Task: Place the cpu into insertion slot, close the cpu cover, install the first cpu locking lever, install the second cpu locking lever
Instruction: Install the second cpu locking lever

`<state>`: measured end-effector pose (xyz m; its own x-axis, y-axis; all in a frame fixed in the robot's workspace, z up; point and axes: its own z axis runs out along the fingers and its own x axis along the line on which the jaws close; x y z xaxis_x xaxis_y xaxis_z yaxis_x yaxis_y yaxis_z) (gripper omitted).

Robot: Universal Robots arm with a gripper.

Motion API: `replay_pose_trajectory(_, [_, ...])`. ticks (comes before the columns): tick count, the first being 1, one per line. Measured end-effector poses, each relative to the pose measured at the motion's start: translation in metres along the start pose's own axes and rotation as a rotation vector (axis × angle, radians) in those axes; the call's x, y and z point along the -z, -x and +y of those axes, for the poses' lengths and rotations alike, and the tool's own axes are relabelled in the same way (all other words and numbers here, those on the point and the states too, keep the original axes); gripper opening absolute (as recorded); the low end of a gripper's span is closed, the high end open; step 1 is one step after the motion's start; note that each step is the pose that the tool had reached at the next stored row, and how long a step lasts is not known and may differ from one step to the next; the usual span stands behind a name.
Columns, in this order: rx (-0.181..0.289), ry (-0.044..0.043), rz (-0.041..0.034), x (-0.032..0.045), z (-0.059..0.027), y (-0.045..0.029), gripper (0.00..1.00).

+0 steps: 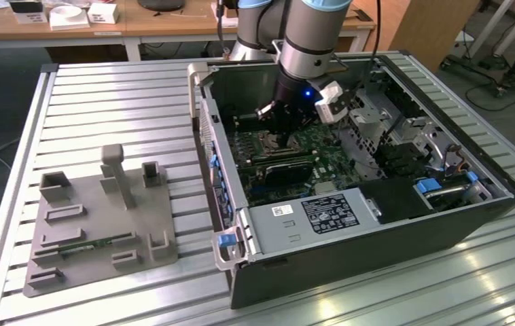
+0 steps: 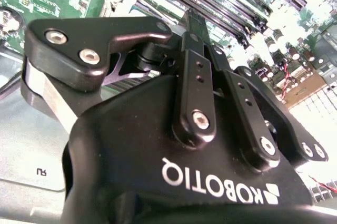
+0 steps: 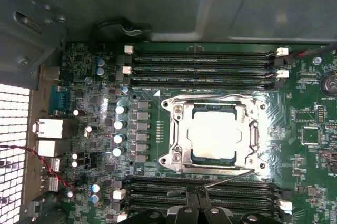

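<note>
My gripper (image 1: 280,136) hangs inside the open computer case (image 1: 475,156), low over the green motherboard (image 3: 95,129). In the first wrist view its fingertips (image 3: 196,198) sit at six o'clock of the insertion slot (image 3: 167,132), pressed together over the memory slots (image 3: 200,190) with nothing clamped that I can make out; a thin silver locking lever (image 3: 224,181) runs just beside them.

The cpu (image 3: 217,133) lies seated in the slot, bright metal top up. The cpu cover (image 3: 251,137) appears folded down around it, frame flat on all four sides.

Risks, as I judge them: the lever is thin and springy. If the fingertips catch it off-centre it could slip out and snap back, or scrape the board. Pressing too low could hit the memory slots directly beneath. If the cover is not fully flat, forcing a lever could stress the chip.

Pose: the arm (image 1: 316,41) descends from twelve o'clock in the exterior view, wrist nearly vertical, tool pointing straight down. The grey fixture tray (image 1: 94,224) sits well apart at nine o'clock on the slatted table (image 1: 103,102).
</note>
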<state>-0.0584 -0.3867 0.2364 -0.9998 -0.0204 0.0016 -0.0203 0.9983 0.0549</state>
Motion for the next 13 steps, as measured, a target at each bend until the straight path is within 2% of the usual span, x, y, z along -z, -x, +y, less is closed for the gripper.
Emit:
replay_pose_trajectory(5, [0.002, 0.0, 0.0001, -0.0011, 0.001, -0.009, 0.1])
replay_pose_trajectory(13, [0.008, -0.0001, 0.0005, -0.0113, 0.001, -0.0132, 0.1])
